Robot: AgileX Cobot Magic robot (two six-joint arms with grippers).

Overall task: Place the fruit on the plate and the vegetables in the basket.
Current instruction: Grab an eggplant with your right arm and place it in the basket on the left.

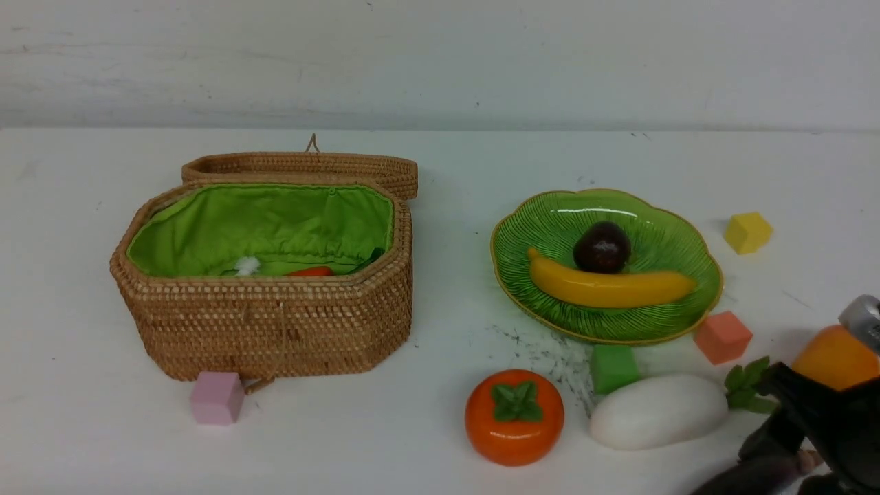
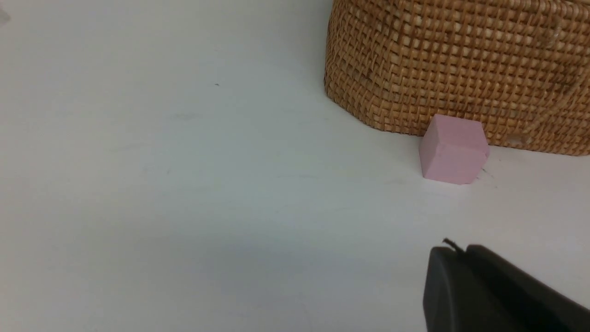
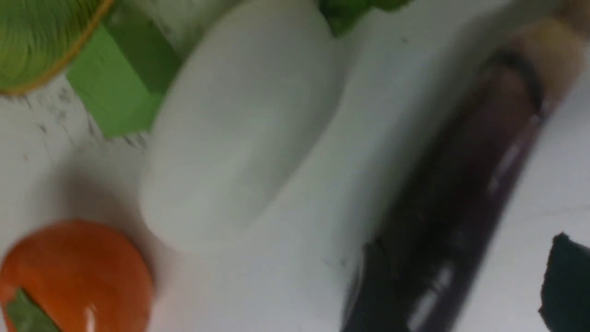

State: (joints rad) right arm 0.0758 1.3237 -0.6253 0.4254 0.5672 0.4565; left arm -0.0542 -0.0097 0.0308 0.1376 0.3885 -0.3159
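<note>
Banana (image 1: 608, 287) and dark fruit (image 1: 602, 246) are lying on the plate (image 1: 660, 227) in the front view, persimmon (image 1: 514, 416) and radish (image 1: 656, 411) sitting on the table (image 1: 440, 440) before it. Left wrist view: the left gripper (image 2: 454, 252), jaws pressed together, is facing the basket (image 2: 461, 60). Right wrist view, blurred: the right gripper (image 3: 465, 244) is standing spread, flanking the eggplant (image 3: 461, 184).

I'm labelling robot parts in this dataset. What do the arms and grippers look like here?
The left gripper has smooth, matte black fingers with rounded corners, and a thin dark wire end sticks out at the tip. The right arm is also black, with a silver-grey piece on it. The right gripper has dark fingertips, too blurred for detail. No markings show.
</note>
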